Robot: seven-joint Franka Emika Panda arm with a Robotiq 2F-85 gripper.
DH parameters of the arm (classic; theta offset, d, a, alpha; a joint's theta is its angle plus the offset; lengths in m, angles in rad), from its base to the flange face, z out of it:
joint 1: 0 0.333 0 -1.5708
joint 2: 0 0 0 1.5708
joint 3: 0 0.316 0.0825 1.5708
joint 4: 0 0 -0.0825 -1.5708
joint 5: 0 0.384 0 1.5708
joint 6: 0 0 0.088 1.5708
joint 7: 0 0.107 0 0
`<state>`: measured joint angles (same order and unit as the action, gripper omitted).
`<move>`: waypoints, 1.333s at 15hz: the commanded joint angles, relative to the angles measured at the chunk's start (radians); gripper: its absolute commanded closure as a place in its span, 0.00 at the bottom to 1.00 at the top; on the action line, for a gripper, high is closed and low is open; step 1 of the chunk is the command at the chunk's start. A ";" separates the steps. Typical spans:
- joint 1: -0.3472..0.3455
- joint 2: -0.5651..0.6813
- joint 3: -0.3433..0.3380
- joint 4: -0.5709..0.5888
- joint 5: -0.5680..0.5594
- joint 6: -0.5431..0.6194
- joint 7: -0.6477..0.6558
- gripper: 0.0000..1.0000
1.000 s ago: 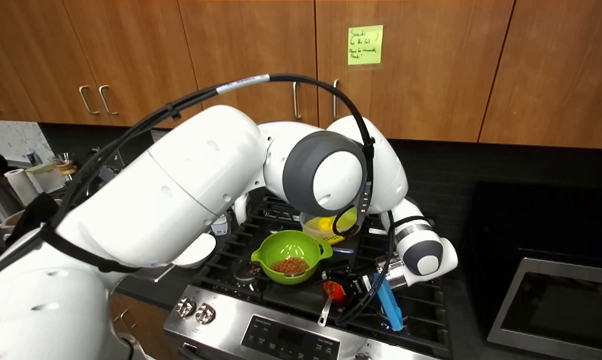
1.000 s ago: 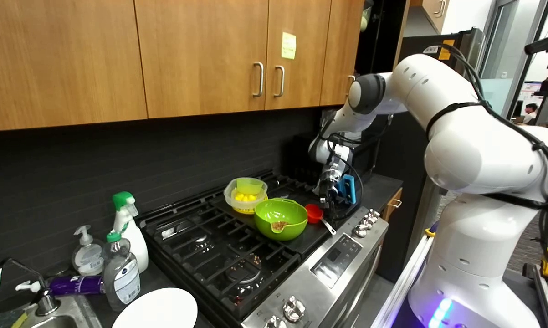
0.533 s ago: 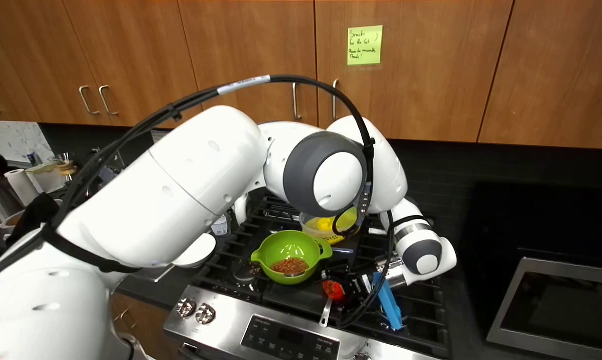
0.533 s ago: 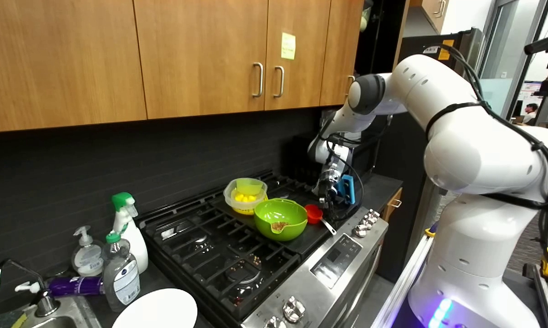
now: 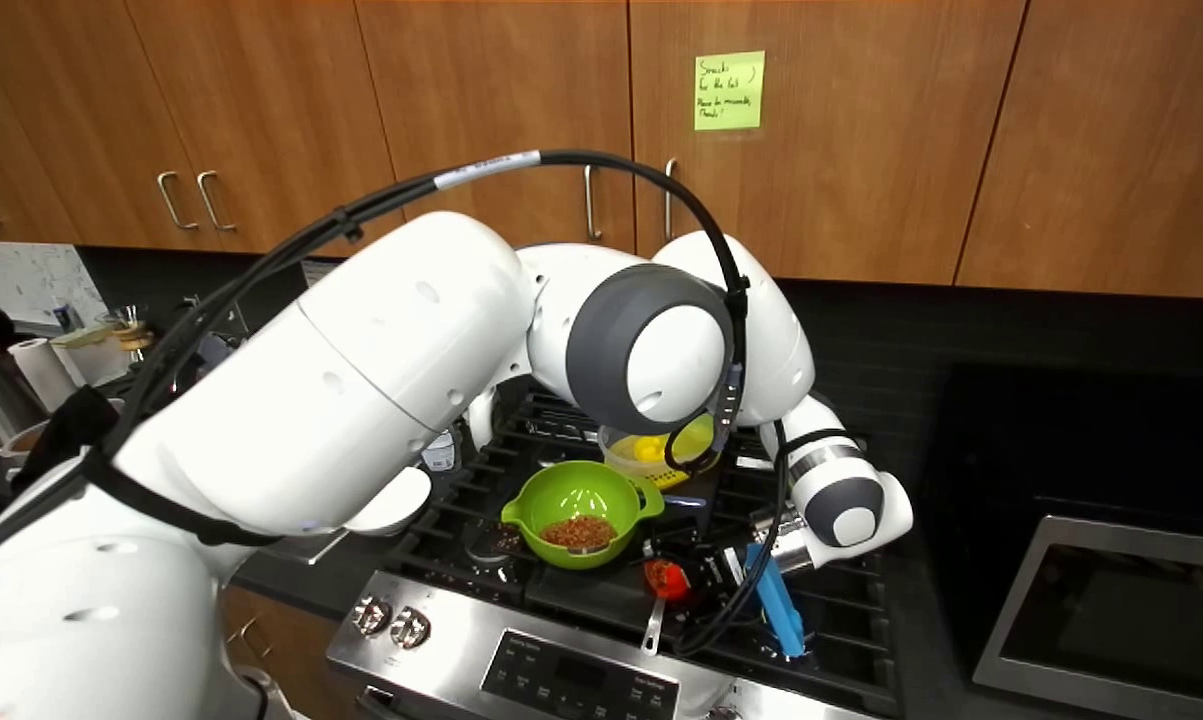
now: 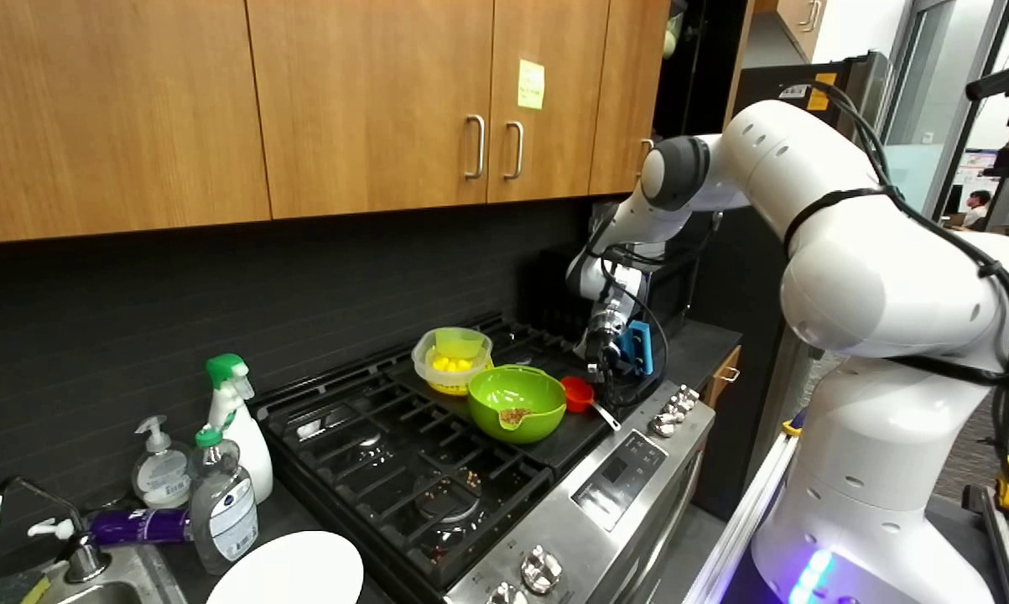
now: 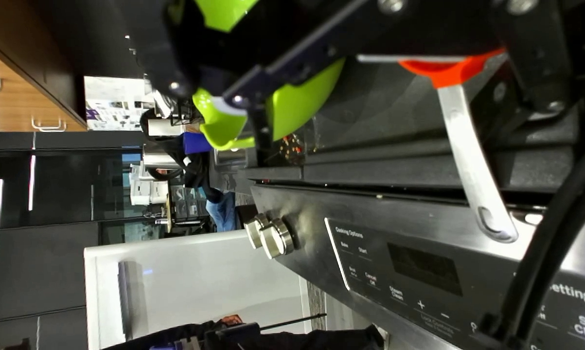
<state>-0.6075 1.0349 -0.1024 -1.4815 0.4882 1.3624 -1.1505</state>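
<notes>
Both jaws wide, perhaps touching cup

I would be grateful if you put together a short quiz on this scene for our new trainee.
1. Short answer: What lies in the bottom of the green bowl?
2. True or false: The metal handle of the red cup points toward the front control panel.
3. Multiple choice: In the wrist view, the jaws of the gripper stand a) shut on the handle, b) open, c) shut on nothing.

Key: 1. Reddish-brown bits. 2. True. 3. b.
</notes>
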 commanded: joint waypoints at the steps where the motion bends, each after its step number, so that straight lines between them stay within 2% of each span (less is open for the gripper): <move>1: -0.026 0.004 0.017 0.015 0.003 -0.011 0.003 0.00; 12: -0.077 0.005 0.051 0.024 0.022 -0.066 -0.046 0.00; 18: -0.092 -0.001 0.054 0.017 0.045 -0.063 -0.076 0.00; 20: -0.083 -0.011 0.037 0.002 0.057 -0.007 -0.046 0.00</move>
<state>-0.6845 1.0349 -0.0627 -1.4709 0.5232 1.3139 -1.2192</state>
